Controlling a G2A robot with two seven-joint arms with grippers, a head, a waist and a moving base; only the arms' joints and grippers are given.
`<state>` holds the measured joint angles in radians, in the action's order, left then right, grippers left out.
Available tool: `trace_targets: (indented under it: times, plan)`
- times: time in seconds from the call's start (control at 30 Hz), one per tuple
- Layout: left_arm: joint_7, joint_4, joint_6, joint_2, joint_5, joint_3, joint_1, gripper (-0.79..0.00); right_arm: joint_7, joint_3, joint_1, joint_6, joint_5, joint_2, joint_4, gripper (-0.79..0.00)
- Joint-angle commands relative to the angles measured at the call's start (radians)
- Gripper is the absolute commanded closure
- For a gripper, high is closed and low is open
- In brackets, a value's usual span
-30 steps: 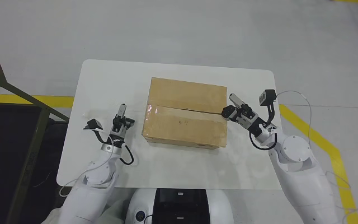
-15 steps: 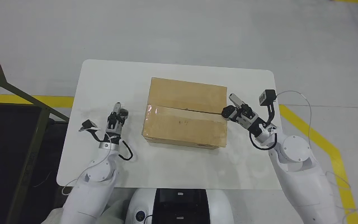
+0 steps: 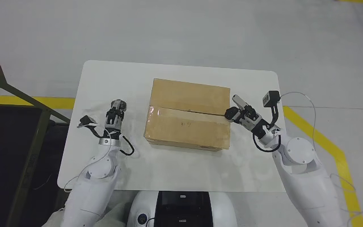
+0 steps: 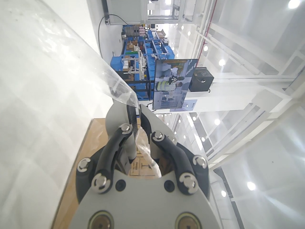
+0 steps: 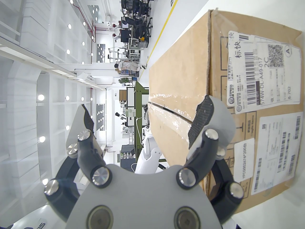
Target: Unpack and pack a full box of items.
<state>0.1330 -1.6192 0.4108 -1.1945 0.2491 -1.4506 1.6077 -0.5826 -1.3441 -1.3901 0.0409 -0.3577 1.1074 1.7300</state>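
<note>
My left gripper [image 3: 117, 105] hovers over the white table [image 3: 102, 74], just left of the cardboard box [image 3: 187, 116], with its fingers pressed together on a strip of clear film [image 4: 59, 60]. The box sits closed mid-table. My right gripper [image 3: 232, 109] is at the box's right end, fingers spread wide.

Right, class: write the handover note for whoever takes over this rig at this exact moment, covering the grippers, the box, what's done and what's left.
The left gripper is shut on clear film, off the end of the box on the robot's left.
The right gripper is open at the box's other end, by the top seam.
The box sits mid-table, flaps closed, glossy tape along the seam.
Done: nothing unpacked.
Left: open the flaps, unpack, repack.
</note>
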Motion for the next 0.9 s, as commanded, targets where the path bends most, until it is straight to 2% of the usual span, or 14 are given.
trace_targets:
  times: [0.0, 0.17, 0.3, 0.73, 0.87]
  plan:
    - [0.002, -0.023, 0.007, -0.002, -0.003, 0.000, -0.001, -0.139, 0.000, 0.000, 0.000, 0.000, 0.000, 0.000, 0.000, -0.785]
    - [-0.004, -0.101, 0.016, -0.009, -0.022, 0.007, -0.009, -0.191, 0.000, 0.000, 0.000, 0.000, 0.000, 0.000, 0.000, -0.785]
    - [-0.016, -0.149, 0.006, -0.012, -0.056, 0.021, -0.017, -0.296, 0.000, 0.000, 0.000, 0.000, 0.000, 0.000, 0.000, -0.785]
    - [-0.075, -0.274, -0.012, -0.030, -0.151, 0.122, -0.024, -0.354, 0.000, 0.000, 0.000, 0.000, 0.000, 0.000, 0.000, -0.785]
    - [-0.079, -0.288, -0.014, -0.035, -0.179, 0.155, -0.019, -0.379, 0.000, 0.000, 0.000, 0.000, 0.000, 0.000, 0.000, -0.785]
